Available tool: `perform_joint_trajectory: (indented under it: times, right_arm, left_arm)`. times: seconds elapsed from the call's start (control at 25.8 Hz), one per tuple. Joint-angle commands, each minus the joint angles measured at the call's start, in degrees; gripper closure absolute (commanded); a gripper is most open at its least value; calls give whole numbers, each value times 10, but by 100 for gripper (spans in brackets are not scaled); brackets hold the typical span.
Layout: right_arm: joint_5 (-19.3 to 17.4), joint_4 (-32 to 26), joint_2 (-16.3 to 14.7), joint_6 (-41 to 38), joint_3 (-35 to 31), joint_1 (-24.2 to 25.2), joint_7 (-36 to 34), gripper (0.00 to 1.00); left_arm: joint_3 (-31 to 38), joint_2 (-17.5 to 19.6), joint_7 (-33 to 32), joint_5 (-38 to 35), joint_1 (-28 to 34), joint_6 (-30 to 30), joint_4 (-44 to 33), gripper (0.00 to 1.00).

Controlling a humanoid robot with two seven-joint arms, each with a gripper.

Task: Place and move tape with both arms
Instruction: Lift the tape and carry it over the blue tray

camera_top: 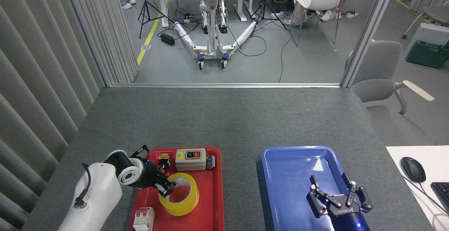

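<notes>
Tape (179,199) mid red tray (210,203), rims near.

The left arm (94,196) comes in from the lower left corner, its white casing rising to a black wrist that bends toward the right. The left gripper (167,186) points rightward and slightly down, its black fingers closed on the left rim of the tape (179,194). The right arm enters from the bottom edge, with a blue light showing on its black wrist. The right gripper (338,197) points away from the view, its fingers spread apart and holding nothing.
</notes>
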Motion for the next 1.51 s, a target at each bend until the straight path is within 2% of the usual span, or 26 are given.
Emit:
perform_joint_trajectory:
  times: [0.0,0.08,0.15,0.23,0.35,0.46,0.66,0.77,0.85,0.97,1.2,1.32,1.47]
  right_arm:
    - [1,0,0,0,0,0,0,0]
    - [1,0,-1,0,0,0,-1,0]
    - [1,0,-2,-1,0,0,-1,0]
    - [1,0,-3,-10,0,0,-2,0]
    - [1,0,-19,-72,-3,-1,-3,0]
    - [1,-3,-48,-179,-23,9,-9,0]
    - [1,-14,-88,-405,-66,45,-58,0]
    - [1,-49,-123,-414,-91,81,-84,0]
    - [1,-67,-125,-414,-108,105,-96,0]
    - [1,-83,-115,-414,-102,113,-97,0]
    - [3,-114,-118,-414,-55,102,-97,0]
    - [7,-116,-120,-414,-2,80,-97,1]
    - [11,-116,-119,-414,38,63,-97,1]
  left_arm:
    - [9,-4,4,119,-21,-44,-6,100]
    - [9,-27,8,229,-21,-44,-13,100]
    - [24,-76,10,293,-21,-44,-13,100]
    - [43,-128,11,318,-21,-44,8,100]
    - [46,-191,11,324,-21,-44,39,100]
    - [60,-219,8,323,-21,-44,73,100]
    - [71,-219,7,323,-30,-44,108,100]
    - [72,-218,8,323,-30,-44,108,100]
    - [72,-219,8,323,-30,-44,107,100]
    - [68,-219,9,324,-30,-44,108,100]
    - [67,-218,13,320,-30,-44,109,100]
    - [66,-218,13,317,-30,-44,110,100]
    - [66,-218,13,318,-29,-44,109,100]
